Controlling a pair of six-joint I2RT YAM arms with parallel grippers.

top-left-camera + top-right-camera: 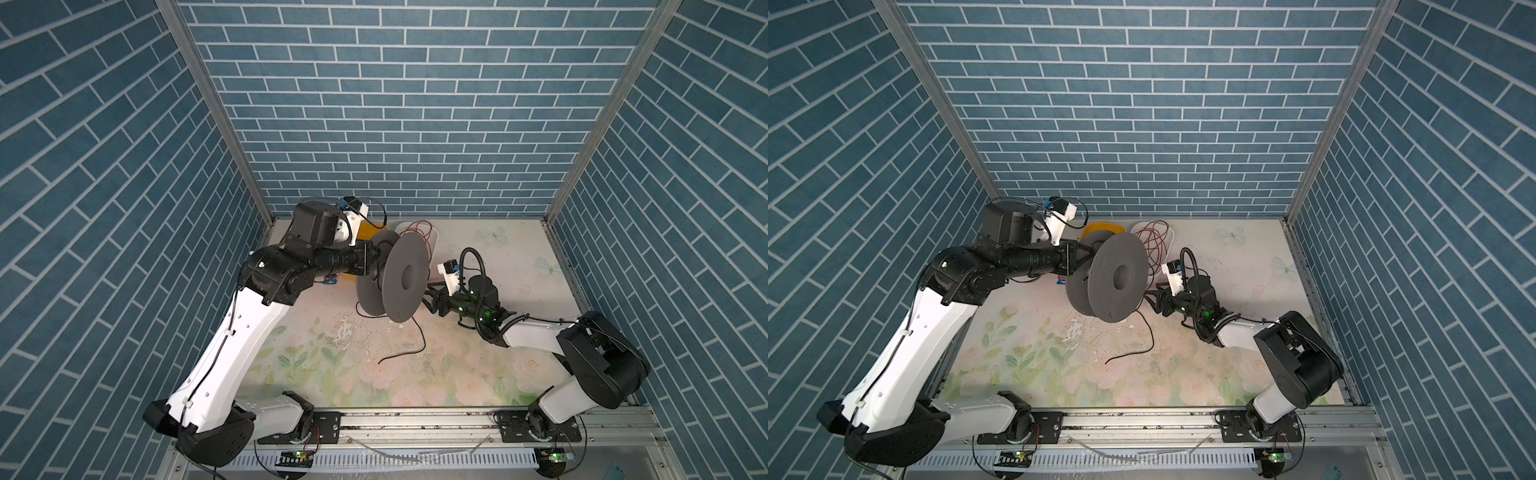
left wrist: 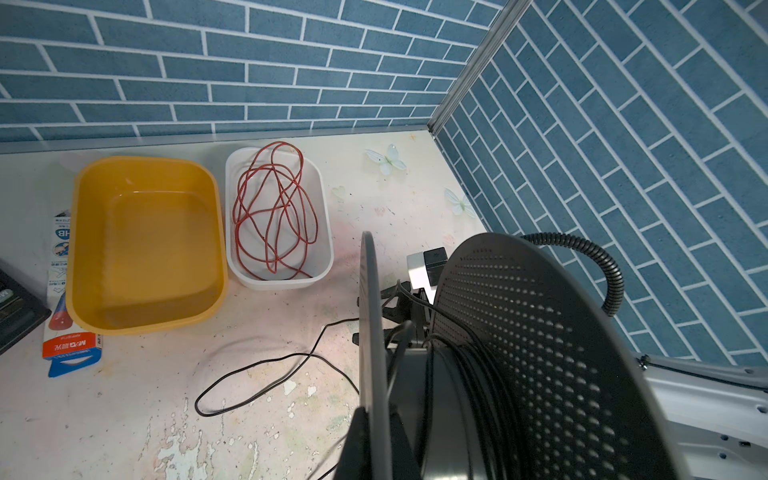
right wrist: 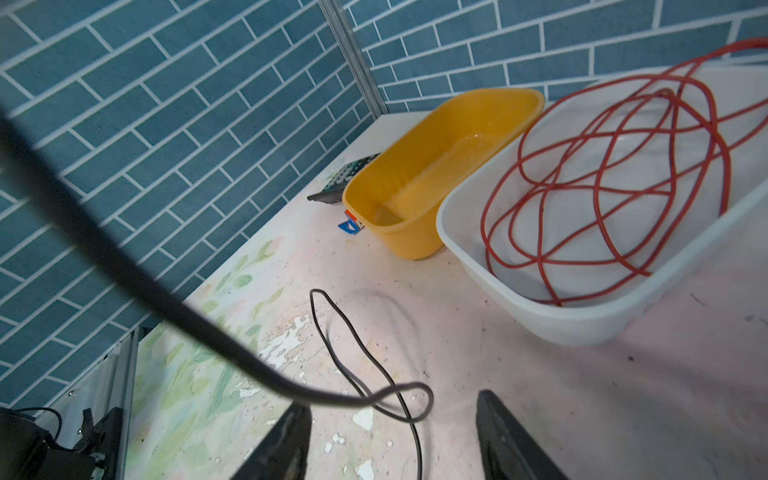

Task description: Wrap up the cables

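The grey spool (image 1: 405, 282) is gripped at its rear flange by the closed left gripper (image 1: 1086, 254). The black cable (image 3: 178, 309) is partly wound on the hub — its tail is trailed across the table (image 1: 519, 365) toward five o'clock. At the spool's four o'clock the right gripper (image 1: 428, 297) is spread apart — nothing is held.

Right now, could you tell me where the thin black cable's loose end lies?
In both top views the end of the thin black cable lies centrally on the floral table, in front of the grey perforated spool.
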